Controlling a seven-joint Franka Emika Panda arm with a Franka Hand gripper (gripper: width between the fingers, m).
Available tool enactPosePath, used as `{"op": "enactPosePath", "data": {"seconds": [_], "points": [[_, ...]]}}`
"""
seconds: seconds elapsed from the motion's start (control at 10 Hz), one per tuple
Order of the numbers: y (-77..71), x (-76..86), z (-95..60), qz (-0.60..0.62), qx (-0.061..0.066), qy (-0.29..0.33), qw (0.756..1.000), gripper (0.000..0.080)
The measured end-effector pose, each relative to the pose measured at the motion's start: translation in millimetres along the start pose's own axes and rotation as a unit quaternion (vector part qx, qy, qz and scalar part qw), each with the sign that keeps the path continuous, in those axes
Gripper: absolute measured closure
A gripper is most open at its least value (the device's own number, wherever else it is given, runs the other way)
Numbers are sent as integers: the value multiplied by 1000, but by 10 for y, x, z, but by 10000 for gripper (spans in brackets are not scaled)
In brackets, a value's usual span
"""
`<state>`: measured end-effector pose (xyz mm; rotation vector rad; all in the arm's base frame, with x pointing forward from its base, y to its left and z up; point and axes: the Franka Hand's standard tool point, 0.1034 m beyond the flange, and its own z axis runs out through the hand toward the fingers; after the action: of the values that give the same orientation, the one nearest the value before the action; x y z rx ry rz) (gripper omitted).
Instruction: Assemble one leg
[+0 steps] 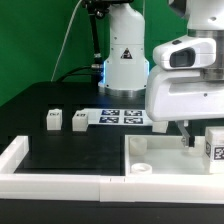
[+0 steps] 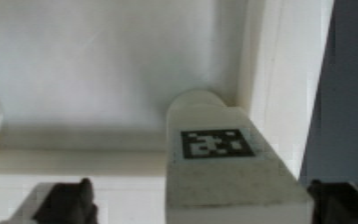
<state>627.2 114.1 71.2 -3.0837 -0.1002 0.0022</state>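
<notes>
Black table (image 1: 70,145), white tray panel (image 1: 160,160) holding nothing loose, gripper (image 1: 187,140) above it, fingers closing on a leg (image 2: 217,160), two legs (image 1: 66,120) beside the marker board (image 1: 122,117)

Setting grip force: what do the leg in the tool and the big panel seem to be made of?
The leg: apparently white plastic, matte, with a printed black-and-white marker. The panel: apparently the same matte white plastic, with molded raised rims. Neither shows grain or metallic shine.

marker board (image 1: 124,116) flat on black table (image 1: 70,150) | white tray-like panel (image 1: 160,165) in front
</notes>
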Motion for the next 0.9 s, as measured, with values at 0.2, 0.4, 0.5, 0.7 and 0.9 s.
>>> {"op": "enactPosePath", "data": {"seconds": [0.2,0.4,0.5,0.7,0.9], "points": [[0,0,0,13,0,0,1000,428],[-5,-2,2,84,0,0,996,510],[-44,-7,4,186,4,-1,983,510],[-70,-11,5,346,2,-1,938,510],[-70,-12,6,470,3,-2,883,510]]}}
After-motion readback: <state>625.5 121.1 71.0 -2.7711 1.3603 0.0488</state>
